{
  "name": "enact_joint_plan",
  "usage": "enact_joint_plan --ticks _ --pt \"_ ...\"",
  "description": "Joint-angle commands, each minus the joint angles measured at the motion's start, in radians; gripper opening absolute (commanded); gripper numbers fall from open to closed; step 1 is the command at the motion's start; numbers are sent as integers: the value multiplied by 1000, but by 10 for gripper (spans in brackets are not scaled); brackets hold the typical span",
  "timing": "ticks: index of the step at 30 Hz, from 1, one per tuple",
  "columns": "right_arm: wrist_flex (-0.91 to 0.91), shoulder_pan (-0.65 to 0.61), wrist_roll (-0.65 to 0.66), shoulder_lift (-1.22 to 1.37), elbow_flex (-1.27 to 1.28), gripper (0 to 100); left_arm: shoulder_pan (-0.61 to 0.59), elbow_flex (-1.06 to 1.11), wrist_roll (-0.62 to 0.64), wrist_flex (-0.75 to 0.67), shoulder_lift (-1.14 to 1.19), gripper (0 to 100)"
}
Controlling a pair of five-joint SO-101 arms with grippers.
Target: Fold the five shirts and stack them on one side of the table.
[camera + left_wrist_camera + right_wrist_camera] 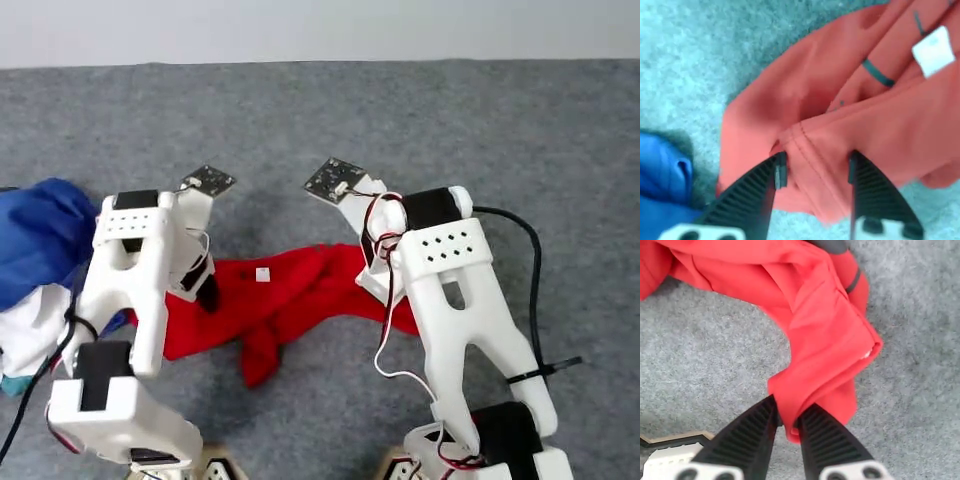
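While I watch from afar, a red shirt (290, 290) lies crumpled on the table (450, 120).
My left hand (816, 165) gapes over its hem; my right hand (789, 410) pinches an edge.

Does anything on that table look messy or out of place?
Yes. The red shirt lies bunched and twisted between the arms, not flat. The right pincer pinches one corner. A heap of blue and white shirts sits to one side, unfolded.
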Motion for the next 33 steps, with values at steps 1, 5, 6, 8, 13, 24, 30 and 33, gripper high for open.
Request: enact_joint_plan --ticks 1,5,6,8,13,24,30,33 --pt "-1 -10 -11 1 -6 10 6 -74 -8 -17 6 207" --pt "-1 -10 -11 1 -6 10 5 -104 -8 -18 9 207" --pt "-1 -10 -11 1 -6 10 5 -107 -8 -29 9 207" --pt "-1 -10 -11 1 -6 10 2 -104 -8 -60 11 207" --pt "-4 -10 -11 1 -6 10 11 -102 -8 -74 12 207" --pt "-2 -10 -11 -1 -6 10 11 -107 -8 -68 158 203" --pt "-4 -7 -11 -4 -6 10 18 -107 -8 -43 98 132" --pt "-8 -7 -11 -2 -6 10 35 -107 -9 -14 40 88"
